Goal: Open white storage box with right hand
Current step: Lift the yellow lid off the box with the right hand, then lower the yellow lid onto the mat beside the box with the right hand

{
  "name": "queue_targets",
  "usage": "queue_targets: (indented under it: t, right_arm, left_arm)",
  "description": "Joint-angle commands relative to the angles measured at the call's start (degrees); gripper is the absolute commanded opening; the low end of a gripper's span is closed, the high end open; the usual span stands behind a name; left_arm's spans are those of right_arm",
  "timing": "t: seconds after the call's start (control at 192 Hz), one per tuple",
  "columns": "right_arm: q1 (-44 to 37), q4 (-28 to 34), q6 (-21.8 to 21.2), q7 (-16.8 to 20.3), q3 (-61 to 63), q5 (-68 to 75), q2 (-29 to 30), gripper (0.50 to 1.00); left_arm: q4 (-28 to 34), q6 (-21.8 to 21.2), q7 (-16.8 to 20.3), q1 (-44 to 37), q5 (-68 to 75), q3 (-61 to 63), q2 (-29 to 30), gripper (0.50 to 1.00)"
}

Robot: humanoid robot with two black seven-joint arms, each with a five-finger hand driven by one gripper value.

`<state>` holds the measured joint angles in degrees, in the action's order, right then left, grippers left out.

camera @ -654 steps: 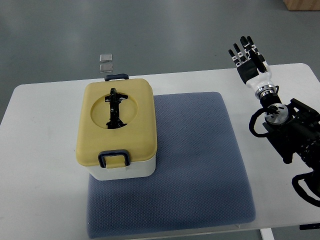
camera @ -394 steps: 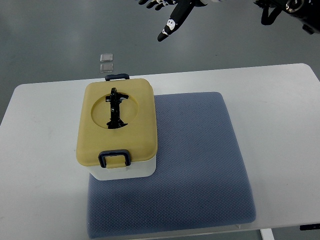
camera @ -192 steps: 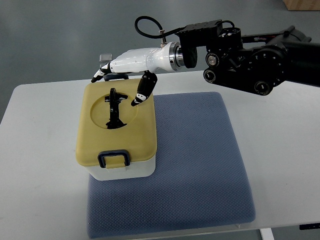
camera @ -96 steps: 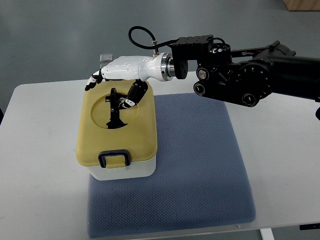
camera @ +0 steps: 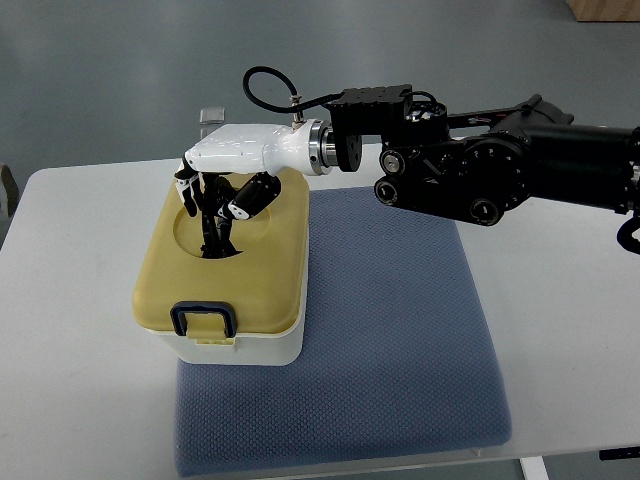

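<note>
The white storage box (camera: 250, 348) stands on the left part of the blue-grey mat (camera: 400, 330). Its yellow lid (camera: 265, 275) has a round recess holding a black handle (camera: 213, 240). My right hand (camera: 215, 200), white with black fingertips, reaches in from the right and sits over that recess. Its fingers are curled down around the handle. The lid sits squarely on the white body, with its front black latch (camera: 203, 320) near the middle of the box's front. The rear of the lid is hidden under my hand. My left hand is out of view.
The white table (camera: 80, 300) carries the mat and the box. My bulky black right forearm (camera: 470, 175) spans the table's back right. A small clear piece (camera: 212, 116) lies on the grey floor beyond the table's far edge.
My right hand came down from the lid's rear edge into the recess and curled its fingers on the handle. The box and its lid shifted left.
</note>
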<state>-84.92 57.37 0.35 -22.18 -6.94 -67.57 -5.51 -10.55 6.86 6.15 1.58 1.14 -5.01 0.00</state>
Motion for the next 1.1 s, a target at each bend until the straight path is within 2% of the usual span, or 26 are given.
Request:
queue_targets:
  t: [0.0,0.177,0.328,0.552,0.739,0.838,0.958,1.093]
  right_arm:
    - [-0.07,0.03,0.35,-0.23,0.09,-0.01,-0.12,0.500]
    - [-1.39,0.20,-0.18,-0.85,3.16,0.43,-1.26,0.500]
    - [-5.17,2.14,-1.14,-1.02,4.22,0.95,-6.18,0.500]
    - [-6.40,10.48,-8.96,-0.93,7.99,0.95,-19.44,0.500]
    - [-5.61,17.16,-12.48,-0.93,7.91,0.16,-31.05,0.500]
    - [-4.12,18.75,-14.59,-1.55,7.82,-0.45,-36.23,0.500]
    - [-0.96,18.83,-14.85,-2.52,7.73,-5.11,-40.54,0.500]
    - [4.67,18.75,-14.06,-3.74,7.82,-10.03,-43.27,0.500]
  left_arm:
    - [0.00,0.00,0.00,0.00,0.00,0.00,0.00,1.000]
    - [0.00,0.00,0.00,0.00,0.00,0.00,0.00,1.000]
    - [0.00,0.00,0.00,0.00,0.00,0.00,0.00,1.000]
    - [-0.09,0.00,-0.08,0.00,0.09,0.09,0.00,1.000]
    - [-0.09,0.00,-0.08,0.00,0.00,0.09,0.00,1.000]
    - [-0.09,0.08,-1.14,0.00,0.00,0.09,0.00,1.000]
    - [-0.09,0.17,-3.25,0.00,0.00,0.09,0.00,1.000]
    - [-0.09,0.35,-3.60,0.00,0.00,0.09,0.00,1.000]
